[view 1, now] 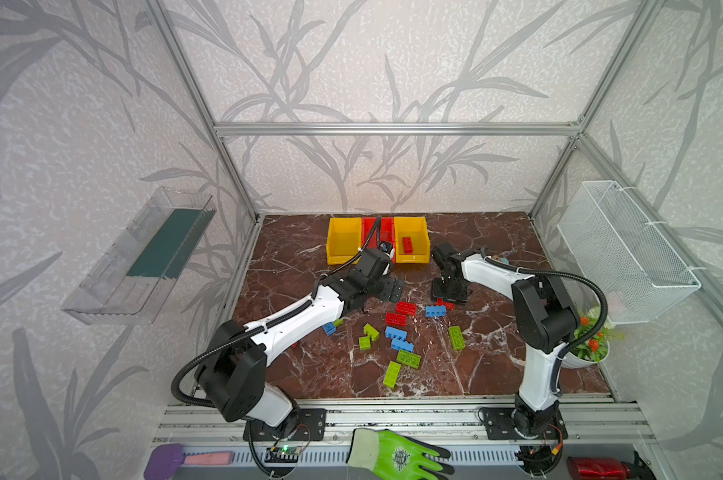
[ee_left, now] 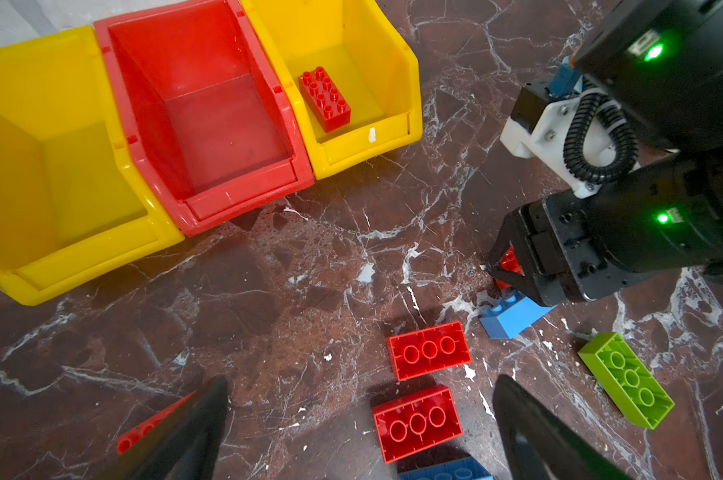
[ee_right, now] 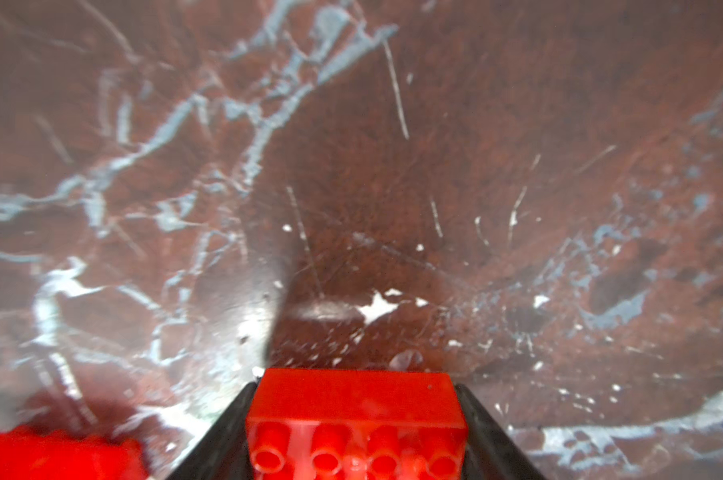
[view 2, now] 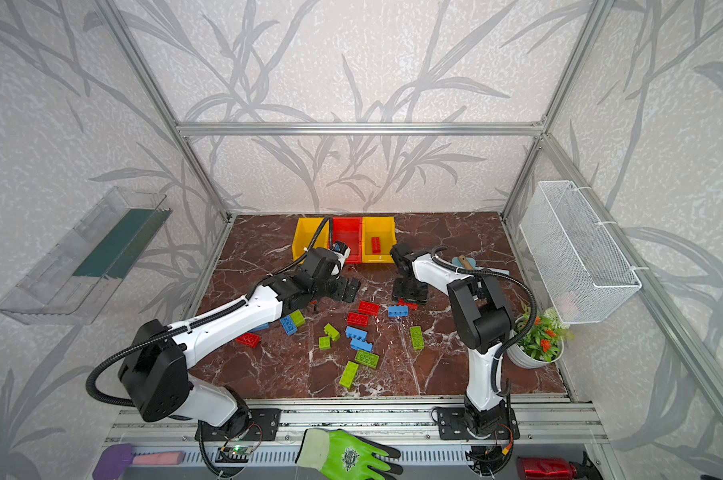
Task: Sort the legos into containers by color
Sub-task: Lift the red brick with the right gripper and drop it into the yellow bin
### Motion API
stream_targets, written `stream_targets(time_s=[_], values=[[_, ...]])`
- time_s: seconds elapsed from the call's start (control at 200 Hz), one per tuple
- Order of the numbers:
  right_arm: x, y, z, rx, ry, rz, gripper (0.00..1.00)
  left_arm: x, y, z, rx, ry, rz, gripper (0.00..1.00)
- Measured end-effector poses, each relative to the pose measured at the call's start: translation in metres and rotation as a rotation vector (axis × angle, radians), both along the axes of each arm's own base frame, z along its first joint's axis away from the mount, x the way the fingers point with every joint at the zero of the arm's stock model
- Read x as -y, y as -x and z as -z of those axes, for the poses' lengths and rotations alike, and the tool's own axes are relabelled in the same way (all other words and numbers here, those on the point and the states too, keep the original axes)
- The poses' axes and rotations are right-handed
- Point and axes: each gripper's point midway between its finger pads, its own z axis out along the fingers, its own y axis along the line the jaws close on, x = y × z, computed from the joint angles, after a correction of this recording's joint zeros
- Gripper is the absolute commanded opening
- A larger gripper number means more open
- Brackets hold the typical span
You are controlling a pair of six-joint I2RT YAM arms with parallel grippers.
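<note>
A red brick (ee_right: 355, 415) fills the near edge of the right wrist view, studs toward the lens. It sits wedged in the right gripper (ee_right: 353, 386), both black fingers hard against its ends, and its long axis seems to span the gap. The left gripper (ee_left: 362, 379) hangs wide open, holding nothing, above loose legos (ee_left: 428, 351). The yellow bin (view 1: 424, 232) with one red lego (view 1: 407, 244) inside lies just beyond the right gripper, toward the rear of the bench (view 1: 497, 374), nearer the right arm. Whether the gripped brick has left the bench cannot be told. In both top views the gripper's body partly hides it.

Leaf-print walls (view 1: 393, 62) (red-brown marble tabletop (view 1: 330, 374))
</note>
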Motion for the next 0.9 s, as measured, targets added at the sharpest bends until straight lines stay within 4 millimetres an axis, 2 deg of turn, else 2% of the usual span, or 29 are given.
stream_targets(time_s=[0.095,0.24,0.36,0.465,0.66,0.695,0.81,0.905], values=[[-0.011,-0.021,-0.025,0.054,-0.027,-0.013,0.42,-0.004,-0.004,-0.001,0.012,-0.013,-0.009,0.99],[-0.035,-0.069,-0.072,0.186,-0.094,-0.039,0.42,-0.015,-0.012,-0.002,0.021,-0.022,-0.033,0.99],[-0.051,-0.102,-0.092,0.254,-0.120,-0.067,0.42,-0.032,-0.024,-0.003,0.026,-0.023,-0.077,0.99],[-0.064,-0.130,-0.095,0.293,-0.127,-0.095,0.42,-0.051,-0.035,-0.004,0.027,-0.021,-0.129,0.99],[-0.085,-0.177,-0.085,0.336,-0.116,-0.148,0.44,-0.080,-0.047,-0.007,0.036,-0.022,-0.203,0.99],[-0.088,-0.186,-0.085,0.350,-0.113,-0.154,0.48,-0.083,-0.047,-0.007,0.037,-0.024,-0.208,0.99],[-0.094,-0.205,-0.083,0.395,-0.103,-0.172,0.71,-0.087,-0.047,-0.007,0.042,-0.032,-0.214,0.99],[-0.093,-0.208,-0.082,0.404,-0.088,-0.184,0.80,-0.091,-0.049,-0.009,0.047,-0.037,-0.226,0.99]])
